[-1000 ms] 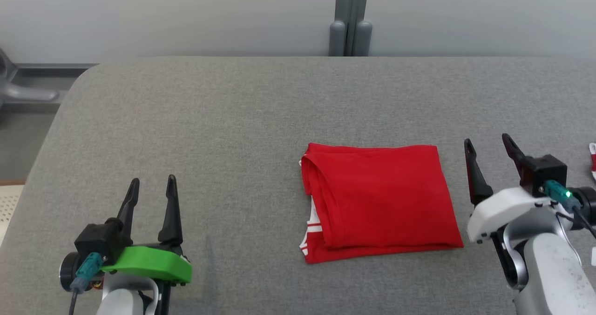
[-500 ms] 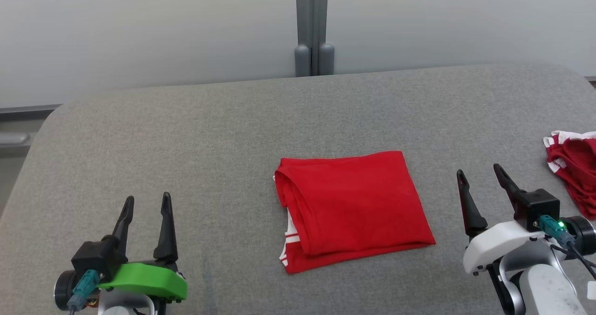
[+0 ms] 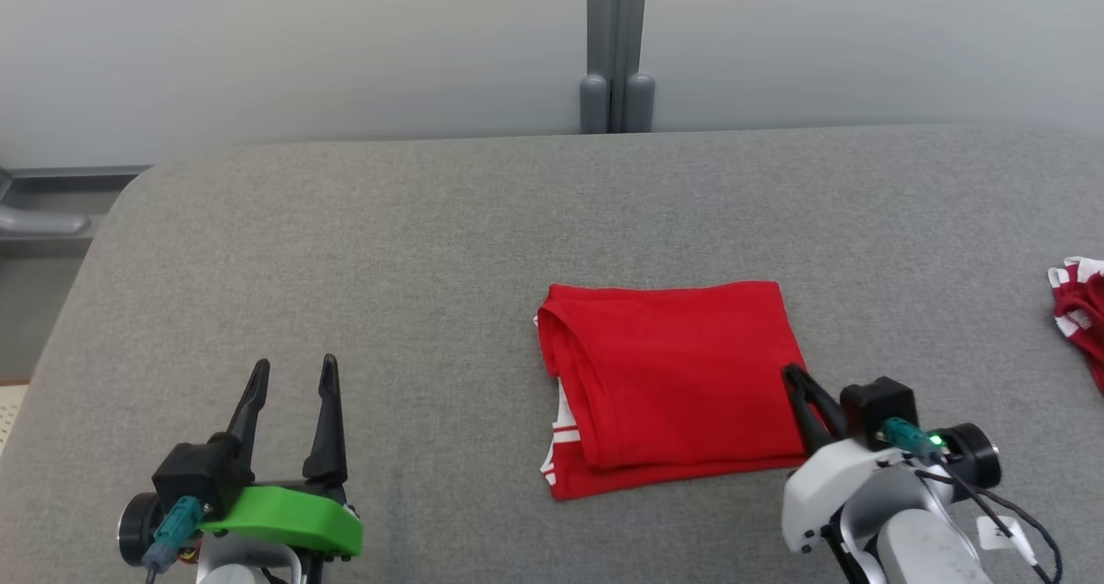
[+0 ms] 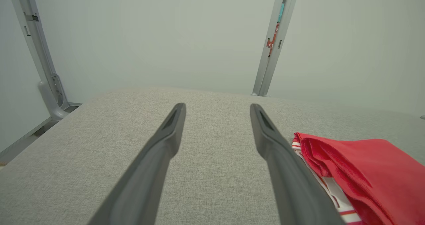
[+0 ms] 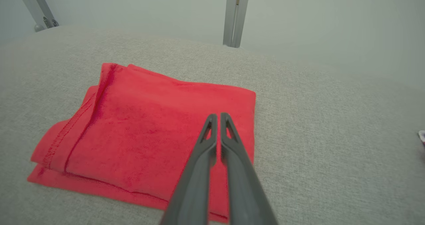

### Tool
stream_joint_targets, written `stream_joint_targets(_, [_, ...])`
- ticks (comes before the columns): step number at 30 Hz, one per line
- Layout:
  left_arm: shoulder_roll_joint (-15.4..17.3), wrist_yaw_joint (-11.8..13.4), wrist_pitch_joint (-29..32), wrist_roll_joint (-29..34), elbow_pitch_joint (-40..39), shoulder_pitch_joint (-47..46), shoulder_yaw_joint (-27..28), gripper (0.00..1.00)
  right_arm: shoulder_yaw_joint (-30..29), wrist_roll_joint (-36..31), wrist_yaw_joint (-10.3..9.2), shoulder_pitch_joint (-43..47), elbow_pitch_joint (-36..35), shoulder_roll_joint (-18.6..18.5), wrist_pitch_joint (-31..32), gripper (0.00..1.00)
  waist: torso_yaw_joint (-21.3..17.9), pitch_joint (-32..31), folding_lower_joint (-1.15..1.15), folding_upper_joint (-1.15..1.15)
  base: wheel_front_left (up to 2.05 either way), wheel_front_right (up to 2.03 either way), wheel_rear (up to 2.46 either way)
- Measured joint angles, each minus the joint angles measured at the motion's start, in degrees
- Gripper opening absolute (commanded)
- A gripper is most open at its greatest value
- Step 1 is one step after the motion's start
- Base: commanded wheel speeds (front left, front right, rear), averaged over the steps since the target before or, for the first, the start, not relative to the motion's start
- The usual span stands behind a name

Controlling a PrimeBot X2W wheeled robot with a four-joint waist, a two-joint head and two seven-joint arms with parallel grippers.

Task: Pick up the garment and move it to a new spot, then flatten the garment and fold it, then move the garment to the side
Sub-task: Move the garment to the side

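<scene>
Folded red garment (image 3: 681,368) on grey counter (image 3: 431,265); left end effector (image 3: 295,362) wide open, empty; right end effector (image 5: 218,115) closed over garment, gripping nothing; post label (image 4: 271,40) illegible; second cloth (image 3: 1078,308) cut off.

The garment (image 3: 681,377) lies folded into a neat, almost square red packet, flat on the grey fabric surface (image 3: 345,248), just right of centre in the lower half of the head view. Its layered edges stack along the left side. White cloth with red stripes peeks out at the lower left corner. The top face is plain, smooth red.
</scene>
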Motion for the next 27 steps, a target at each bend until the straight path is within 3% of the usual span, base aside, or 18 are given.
stream_joint_targets(11, [0.6,0.0,0.0,0.1,-0.3,-2.8,-1.6,1.00,17.5,4.3,0.01,-11.5,21.0,1.9,0.2,0.00,4.8,3.2,0.00,0.00,0.00,0.00,0.00])
stream_joint_targets(20, [0.5,0.0,0.0,0.0,-0.2,-3.0,-1.8,1.00,37.4,14.1,-0.01,-15.9,23.5,2.0,1.5,0.00,8.3,4.7,0.00,0.00,0.00,0.00,0.00])
stream_joint_targets(27, [0.5,0.0,0.0,-0.1,0.1,-3.3,-1.8,1.00,45.7,19.9,0.04,-18.2,23.2,2.1,1.6,0.00,8.8,4.9,0.00,0.00,0.00,0.00,0.00])
